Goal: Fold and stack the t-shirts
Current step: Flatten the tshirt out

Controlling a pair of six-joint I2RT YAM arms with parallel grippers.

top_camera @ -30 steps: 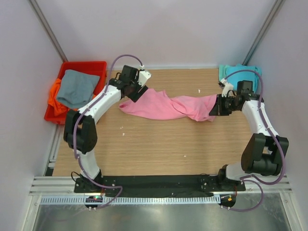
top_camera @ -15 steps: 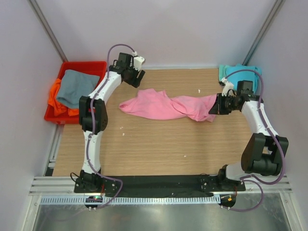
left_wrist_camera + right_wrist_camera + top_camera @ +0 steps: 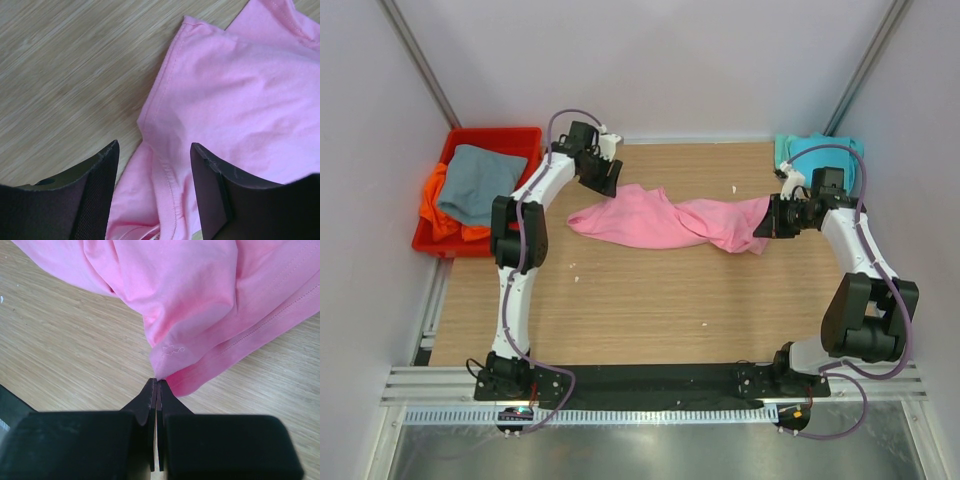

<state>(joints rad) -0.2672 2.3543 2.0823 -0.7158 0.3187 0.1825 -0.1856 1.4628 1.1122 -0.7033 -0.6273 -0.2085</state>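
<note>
– Pink t-shirt (image 3: 660, 218), where is it?
– On the table (image 3: 650, 300), far half, roughly centred. It lies rumpled and stretched left to right, with a twist in the middle. Unfolded.
– Right gripper (image 3: 766, 222)?
– Fingers pressed together, pinching the right end of the pink t-shirt. The wrist view is clear: the cloth bunches right at the closed tips and spreads away from them over the wood.
– Left gripper (image 3: 608, 182)?
– Fingers spread, gripping nothing. It sits at the far-left end of the pink t-shirt, angled down toward it. In its wrist view the two fingers stand either side of a stitched hem, with pink cloth to the right and bare wood to the left. Touching the cloth or just above it, can't tell.
– Other shirts?
– Teal t-shirt (image 3: 815, 152) is at the far right corner of the table, behind the right arm, which partly hides it. It is well apart from the pink one.
– Grey and orange?
– Grey t-shirt (image 3: 480, 180) lies crumpled in the red bin (image 3: 510, 135), beside the table's far-left corner. Orange t-shirt (image 3: 435, 205) is under it and spills over the bin's left rim.
</note>
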